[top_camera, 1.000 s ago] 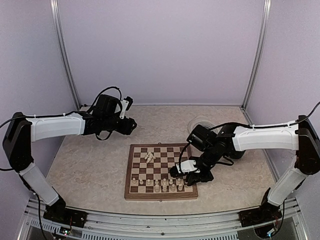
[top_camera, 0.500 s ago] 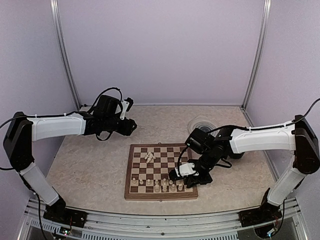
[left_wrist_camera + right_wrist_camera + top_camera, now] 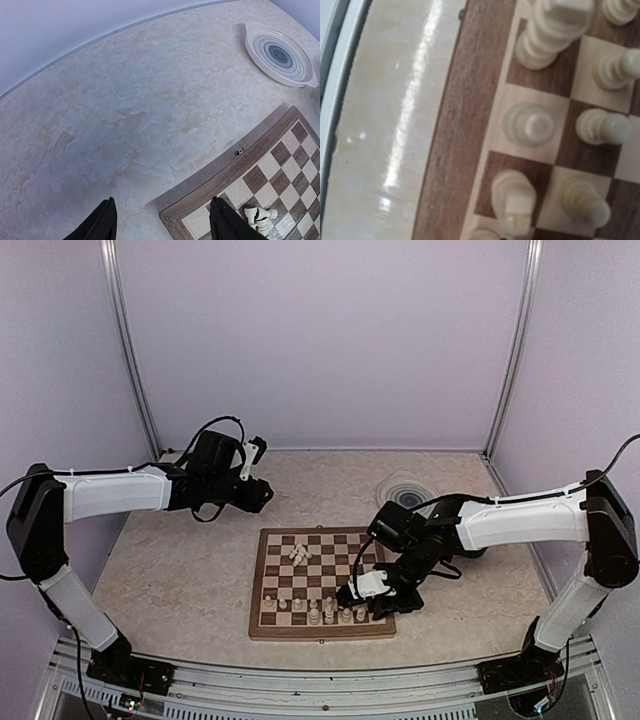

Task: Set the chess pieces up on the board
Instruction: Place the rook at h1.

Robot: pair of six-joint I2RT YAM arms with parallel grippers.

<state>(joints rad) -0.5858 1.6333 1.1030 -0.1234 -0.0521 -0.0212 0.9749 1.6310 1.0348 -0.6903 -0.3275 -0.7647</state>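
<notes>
The board (image 3: 322, 633) lies flat in the middle of the table. Several pale chess pieces (image 3: 299, 554) lie in a heap on its far squares, and others stand in a row (image 3: 330, 615) along its near edge. My right gripper (image 3: 378, 602) is low over the board's near right corner. Its fingers are out of the right wrist view, which shows standing pieces from close up, one (image 3: 512, 205) on a dark square by the border (image 3: 460, 125). My left gripper (image 3: 162, 225) hovers open and empty over the table behind the board's far left corner (image 3: 200, 202).
A round grey-ringed plate (image 3: 408, 490) sits on the table behind the board's right side, also seen in the left wrist view as the plate (image 3: 280, 52). Metal rails run along the table's near edge (image 3: 320, 680). Walls close in the back and sides.
My right gripper has come down a little, uncovering more of the plate behind it. The left arm has not moved.
</notes>
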